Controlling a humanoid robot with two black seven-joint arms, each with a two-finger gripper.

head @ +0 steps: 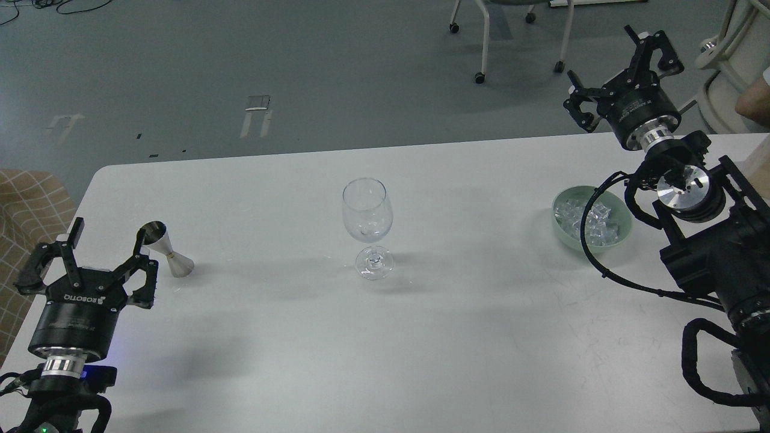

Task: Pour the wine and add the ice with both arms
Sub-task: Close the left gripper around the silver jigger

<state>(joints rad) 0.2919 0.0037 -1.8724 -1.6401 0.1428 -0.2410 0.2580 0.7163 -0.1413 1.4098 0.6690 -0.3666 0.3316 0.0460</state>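
An empty clear wine glass (pixel 367 225) stands upright at the middle of the white table (pixel 391 337). A small steel jigger (pixel 165 248) stands at the left. A pale green bowl (pixel 625 230) at the right holds several clear ice cubes (pixel 586 221). My left gripper (pixel 107 245) is open and empty, just left of and in front of the jigger, not touching it. My right gripper (pixel 619 66) is open and empty, raised beyond the table's far edge, behind the bowl. A black cable of the right arm crosses the bowl.
Chair legs on castors (pixel 479 77) stand on the grey floor beyond the table. A checked chair seat (pixel 24 204) is at the left edge. A person's bare arm (pixel 754 102) shows at the far right.
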